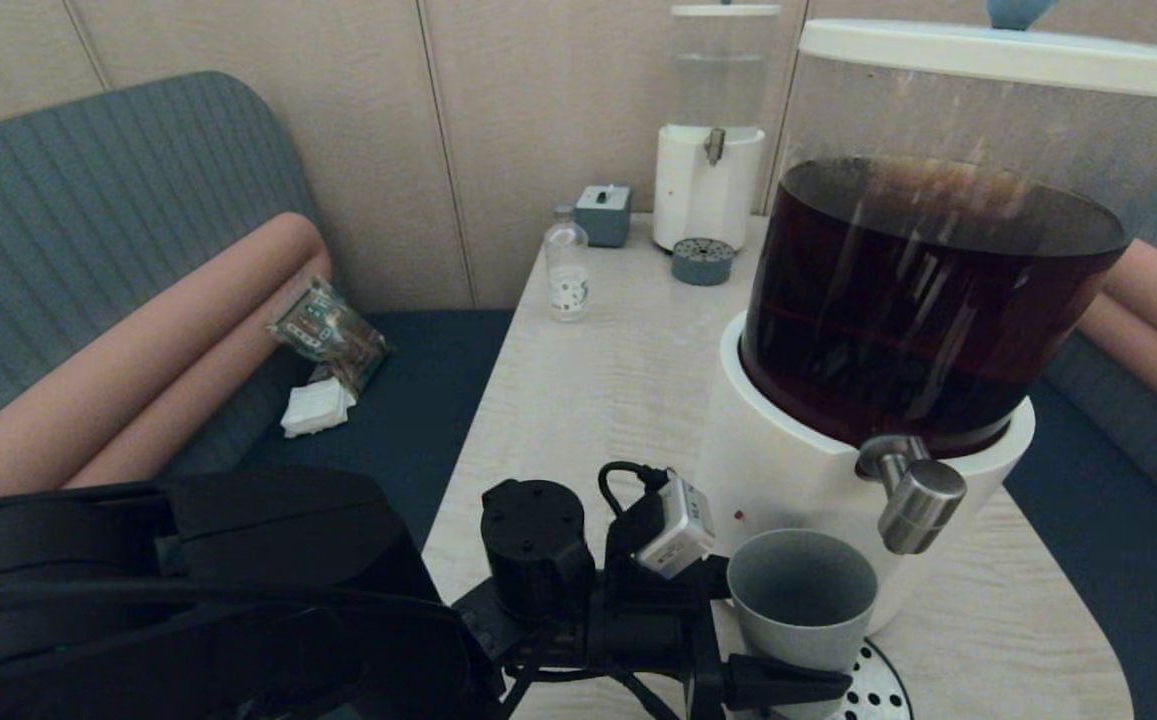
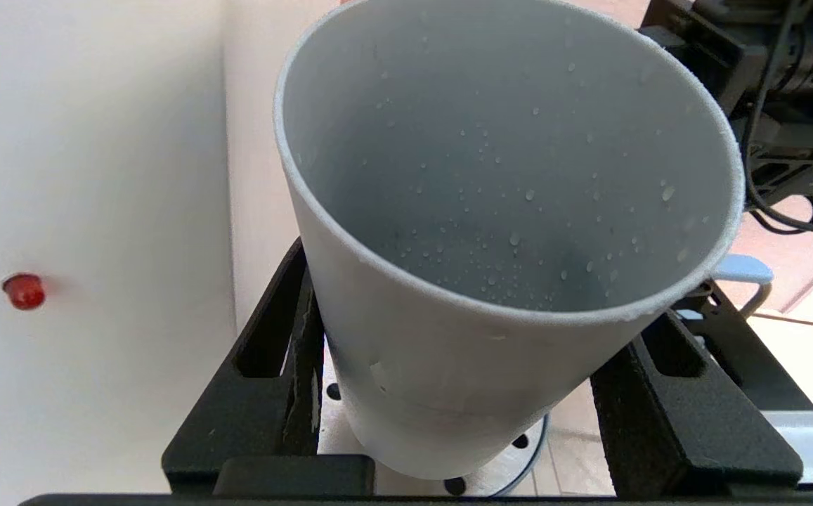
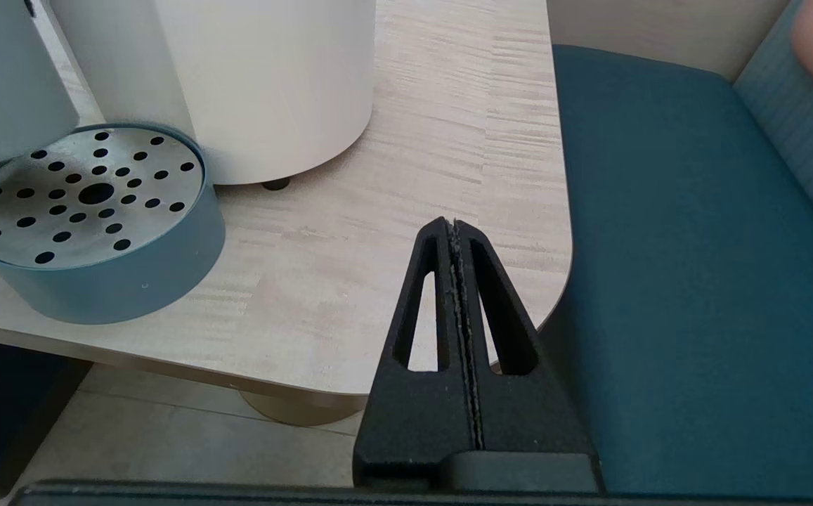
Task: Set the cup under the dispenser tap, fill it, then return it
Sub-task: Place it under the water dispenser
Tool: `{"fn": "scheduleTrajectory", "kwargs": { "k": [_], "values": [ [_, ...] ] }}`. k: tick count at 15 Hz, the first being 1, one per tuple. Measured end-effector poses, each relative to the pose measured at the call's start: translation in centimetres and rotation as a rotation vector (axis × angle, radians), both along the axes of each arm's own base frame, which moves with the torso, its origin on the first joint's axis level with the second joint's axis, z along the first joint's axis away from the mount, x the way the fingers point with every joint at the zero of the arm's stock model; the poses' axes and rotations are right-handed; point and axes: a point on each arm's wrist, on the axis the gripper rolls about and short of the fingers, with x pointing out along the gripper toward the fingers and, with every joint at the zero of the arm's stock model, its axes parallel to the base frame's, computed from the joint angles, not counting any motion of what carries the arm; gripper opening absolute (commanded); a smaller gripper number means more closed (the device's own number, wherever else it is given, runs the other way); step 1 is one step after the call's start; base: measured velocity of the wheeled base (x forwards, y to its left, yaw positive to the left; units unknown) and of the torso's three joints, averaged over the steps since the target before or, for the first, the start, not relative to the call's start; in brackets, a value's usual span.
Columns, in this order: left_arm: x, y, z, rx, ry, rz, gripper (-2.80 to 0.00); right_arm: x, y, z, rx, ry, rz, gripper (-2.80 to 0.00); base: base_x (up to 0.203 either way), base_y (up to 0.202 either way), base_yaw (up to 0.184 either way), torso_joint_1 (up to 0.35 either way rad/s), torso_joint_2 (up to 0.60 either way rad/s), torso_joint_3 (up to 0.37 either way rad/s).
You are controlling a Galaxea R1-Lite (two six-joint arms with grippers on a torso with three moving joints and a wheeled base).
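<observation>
The left claw [image 1: 788,660] gripped the cup [image 1: 803,595], just beside the steel tap [image 1: 920,503], not quite under it; a pour now could splash the worktop [image 1: 598,380]; the cup was smooth, grey and dotted with drops; the right claw [image 3: 457,232] sat closed.

A pale wood-grain tabletop [image 1: 598,400] with rounded corners stands against beige panelled walls [image 1: 358,130]. Teal upholstered bench seats [image 1: 408,400] with ribbed grey-blue backrests [image 1: 88,220] and salmon-pink bolster cushions [image 1: 128,350] flank it on both sides.
</observation>
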Motion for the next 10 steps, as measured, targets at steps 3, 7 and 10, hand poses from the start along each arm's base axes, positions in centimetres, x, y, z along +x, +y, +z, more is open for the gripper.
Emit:
{"fn": "scheduleTrajectory", "kwargs": {
  "k": [3,7,10],
  "values": [
    [0.4,-0.4,-0.4,-0.001,-0.001,0.001,-2.8,0.0,0.0,0.0,0.0,0.0,-0.001,-2.8,0.0,0.0,0.0,0.0,0.0,0.0],
    [1.0,-1.0,-0.9,-0.006,-0.005,0.001,-2.8,0.0,0.0,0.0,0.0,0.0,0.0,-2.8,0.0,0.0,0.0,0.0,0.0,0.0],
    [1.3,-1.3,-1.2,-0.007,-0.006,0.001,-2.8,0.0,0.0,0.0,0.0,0.0,0.0,-2.8,0.0,0.0,0.0,0.0,0.0,0.0]
  ]
}}
